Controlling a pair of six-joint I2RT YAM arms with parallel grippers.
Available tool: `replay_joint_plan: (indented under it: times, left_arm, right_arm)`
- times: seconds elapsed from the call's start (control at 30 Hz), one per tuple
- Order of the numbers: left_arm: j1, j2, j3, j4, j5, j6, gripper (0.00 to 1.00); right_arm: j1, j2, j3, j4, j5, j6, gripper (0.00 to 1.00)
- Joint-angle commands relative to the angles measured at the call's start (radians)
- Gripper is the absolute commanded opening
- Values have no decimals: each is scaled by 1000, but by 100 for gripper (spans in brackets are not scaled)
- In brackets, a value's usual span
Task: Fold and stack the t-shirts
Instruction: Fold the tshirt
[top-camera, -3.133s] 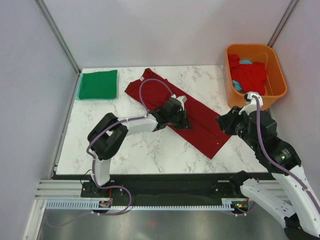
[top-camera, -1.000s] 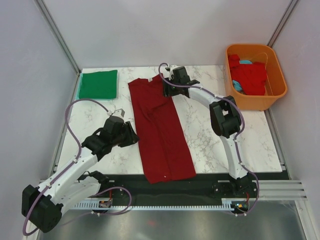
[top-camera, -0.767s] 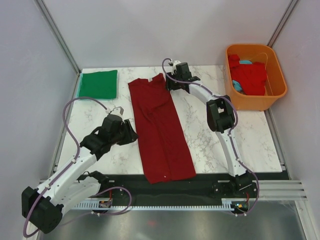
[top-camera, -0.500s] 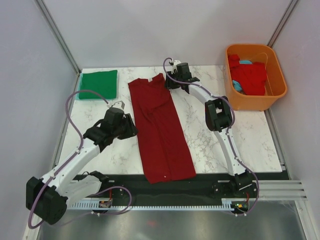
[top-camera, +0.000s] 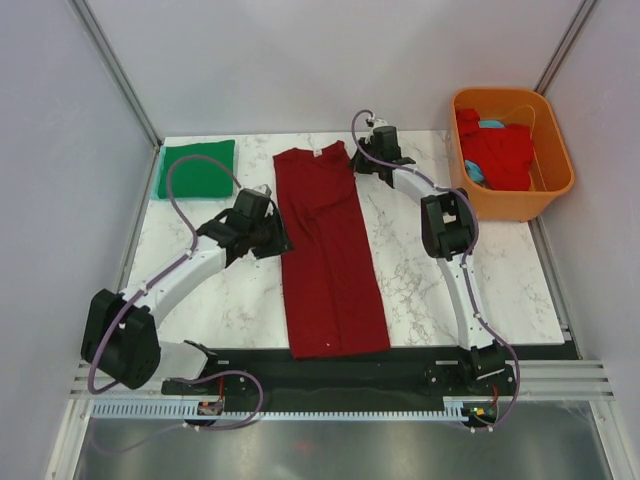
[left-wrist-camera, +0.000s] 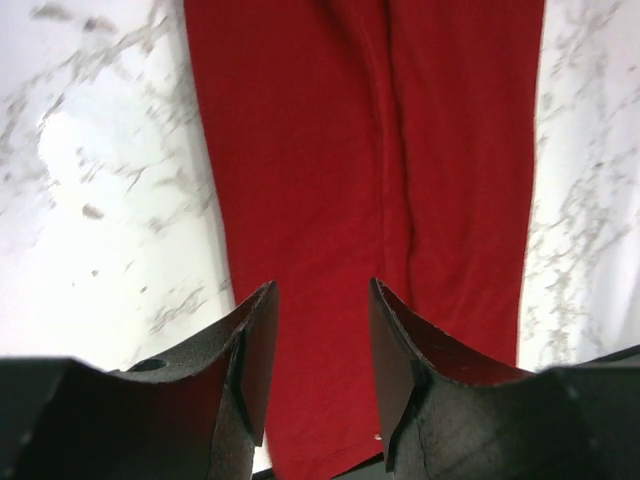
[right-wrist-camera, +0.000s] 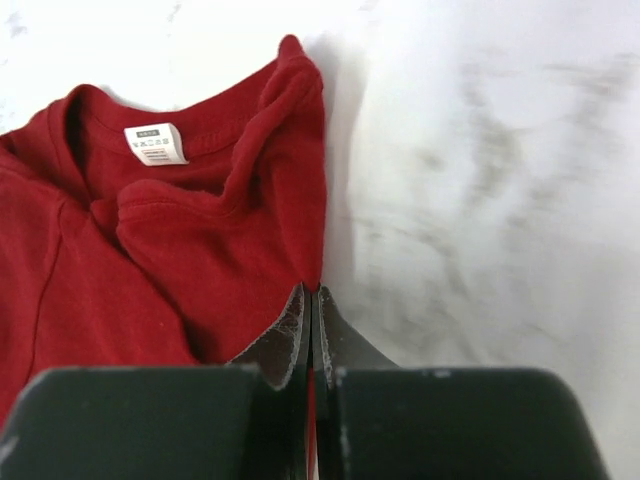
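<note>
A dark maroon t-shirt (top-camera: 325, 250) lies folded into a long strip down the middle of the table, collar at the far end. My right gripper (top-camera: 361, 165) is shut on the shirt's right edge beside the collar (right-wrist-camera: 200, 130); red cloth shows between its fingertips (right-wrist-camera: 312, 300). My left gripper (top-camera: 277, 237) is open over the shirt's left edge, with maroon cloth (left-wrist-camera: 400, 180) showing between its fingers (left-wrist-camera: 255, 350). A folded green t-shirt (top-camera: 195, 170) lies at the far left corner. Brighter red (top-camera: 497, 148) and light blue (top-camera: 490, 124) shirts lie in the tub.
The orange plastic tub (top-camera: 553, 190) stands at the far right corner. The shirt's hem reaches the table's near edge (top-camera: 335, 352). White marble table (top-camera: 450, 290) shows on both sides of the strip.
My right gripper has pulled the collar end to the right, so the strip lies straighter. My left gripper has moved farther and right, onto the shirt's left edge.
</note>
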Motion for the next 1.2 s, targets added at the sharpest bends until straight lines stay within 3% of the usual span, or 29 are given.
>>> replay_joint_plan:
  times: [0.0, 0.17, 0.33, 0.5, 0.6, 0.73, 0.9, 1.17]
  left_arm:
    - [3, 84, 116, 70, 72, 34, 49]
    - [-5, 197, 218, 73, 114, 60, 49]
    - [-61, 243, 278, 83, 125, 56, 49]
    - [-181, 326, 284, 129, 148, 16, 49]
    - [-247, 361, 275, 167, 138, -12, 49]
    - [-311, 398, 247, 216, 120, -50, 48]
    - [-356, 450, 236, 245, 111, -64, 48]
    - [-296, 513, 377, 247, 19, -24, 42]
  right_arm:
    - [-53, -93, -104, 6, 130, 29, 0]
    - [-82, -175, -192, -72, 272, 65, 0]
    - [-103, -252, -300, -118, 295, 105, 0]
    - [-108, -304, -325, -130, 282, 93, 21]
    - [-108, -314, -295, -144, 297, 72, 27]
    - [-108, -294, -235, -178, 306, 47, 26]
    - [-106, -272, -186, -188, 302, 38, 16]
    - [-108, -261, -152, -185, 271, 19, 13]
